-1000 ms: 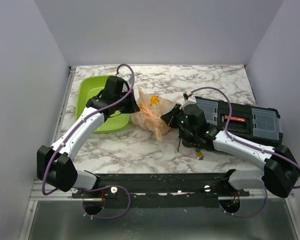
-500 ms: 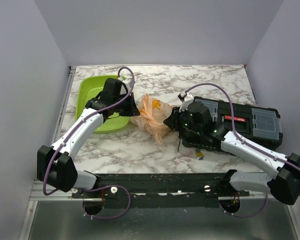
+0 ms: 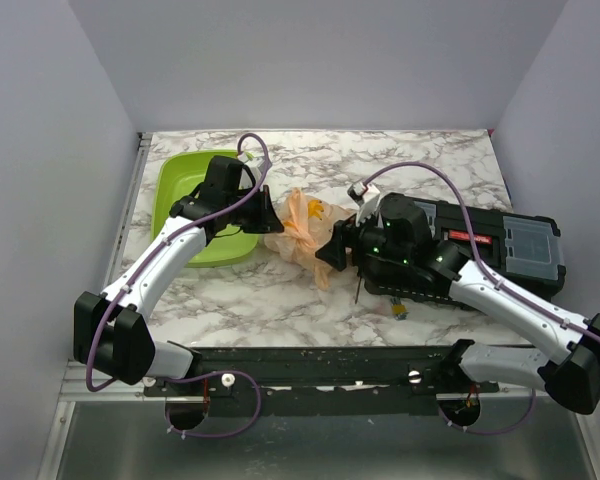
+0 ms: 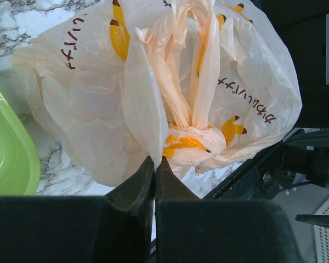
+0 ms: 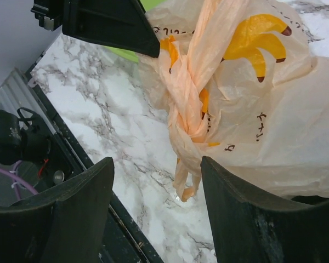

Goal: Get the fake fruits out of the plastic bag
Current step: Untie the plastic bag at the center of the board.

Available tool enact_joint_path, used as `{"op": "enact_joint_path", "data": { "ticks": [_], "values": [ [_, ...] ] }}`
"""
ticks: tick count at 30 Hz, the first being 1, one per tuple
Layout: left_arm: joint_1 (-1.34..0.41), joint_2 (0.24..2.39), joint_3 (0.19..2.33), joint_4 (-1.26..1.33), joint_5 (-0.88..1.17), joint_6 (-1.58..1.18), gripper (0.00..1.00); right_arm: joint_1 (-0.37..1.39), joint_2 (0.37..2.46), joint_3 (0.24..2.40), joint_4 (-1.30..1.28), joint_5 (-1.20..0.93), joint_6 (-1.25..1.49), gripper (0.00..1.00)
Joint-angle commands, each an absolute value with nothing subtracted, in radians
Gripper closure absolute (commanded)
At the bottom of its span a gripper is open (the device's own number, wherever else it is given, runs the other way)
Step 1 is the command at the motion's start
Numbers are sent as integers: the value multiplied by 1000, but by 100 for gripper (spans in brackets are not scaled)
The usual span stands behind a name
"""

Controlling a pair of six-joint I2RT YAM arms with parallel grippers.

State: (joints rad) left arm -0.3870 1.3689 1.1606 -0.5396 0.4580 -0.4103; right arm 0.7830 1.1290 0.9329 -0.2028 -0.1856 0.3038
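Observation:
The plastic bag (image 3: 302, 228) is a crinkly peach carrier with orange prints, and it sits mid-table with its handles knotted (image 5: 189, 123). My left gripper (image 3: 273, 224) is at the bag's left side, shut on a fold of its film (image 4: 153, 160). On the bag's right, my right gripper (image 3: 328, 252) is open. Its fingers (image 5: 238, 203) straddle the dangling handle ends (image 5: 185, 183) without touching them. The fake fruits are hidden inside the bag.
A lime-green tray (image 3: 185, 190) lies left of the bag, under the left arm. A black tool case (image 3: 490, 245) sits at the right beneath the right arm. A small loose item (image 3: 398, 310) lies near the front edge. Grey walls enclose the table.
My right gripper has opened from shut, let go of the bag's handles and shifted slightly left. The left gripper keeps its pinch, and the bag's folds have shifted.

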Motion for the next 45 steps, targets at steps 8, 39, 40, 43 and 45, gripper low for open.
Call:
{"op": "enact_joint_path", "data": {
  "ticks": [8, 39, 40, 43, 45],
  "values": [
    [-383, 1362, 1150, -515, 527, -430, 100, 788, 1303, 1038, -204, -191, 243, 39],
    [-385, 1389, 1170, -550, 493, -404, 100, 910, 1357, 884, -143, 90, 192, 99],
    [-385, 1386, 1172, -553, 485, -400, 100, 910, 1353, 877, -145, 81, 193, 99],
    [-384, 1378, 1173, -556, 462, -392, 100, 910, 1327, 856, -154, 71, 201, 99],
    [-383, 1376, 1175, -560, 446, -389, 100, 910, 1302, 832, -151, 41, 201, 99]
  ]
}}
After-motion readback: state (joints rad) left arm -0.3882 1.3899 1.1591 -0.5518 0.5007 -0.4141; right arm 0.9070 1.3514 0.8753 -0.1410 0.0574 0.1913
